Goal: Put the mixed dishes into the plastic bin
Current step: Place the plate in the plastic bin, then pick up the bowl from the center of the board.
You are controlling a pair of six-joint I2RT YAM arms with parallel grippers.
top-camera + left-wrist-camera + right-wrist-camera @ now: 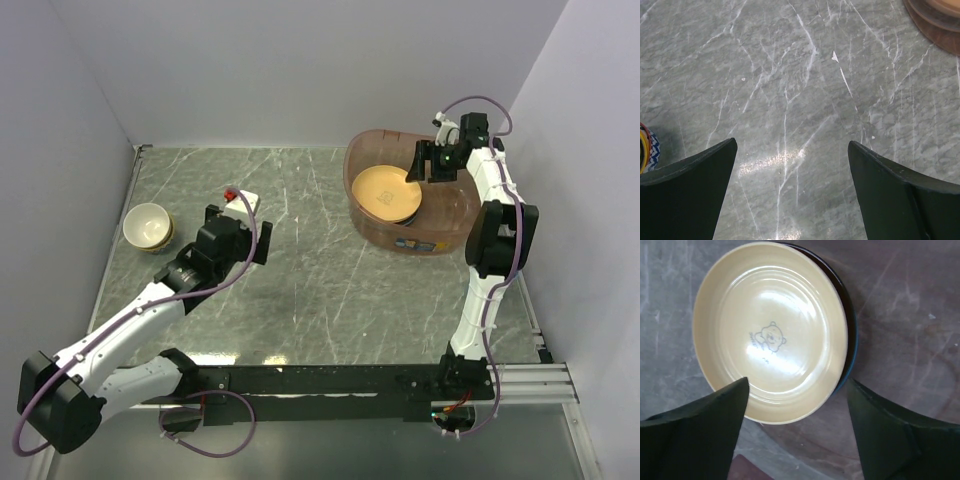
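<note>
Grey marble-look table (pixel 330 290) with white veins, closed in by plain pale walls (pixel 300 70) at the back and both sides. The plastic bin (pixel 349 182) stands at the far right. It carries a small label (pixel 420 243) on its front, and I cannot read the print on it. The yellow-orange plate (pixel 770 315) lies inside the bin on a dark dish (pixel 849 340). At the plate's centre is a little line-drawn bear (pixel 771 336) with tiny writing beside it, too small to make out. My right gripper (pixel 797 390) hangs over that plate, jaws spread wide and holding nothing. My left gripper (pixel 792 145) hovers over bare table, fully spread and empty. The small cream bowl (pixel 147 222) sits in a stack of bowls on the table at the far left, well apart from the bin.
</note>
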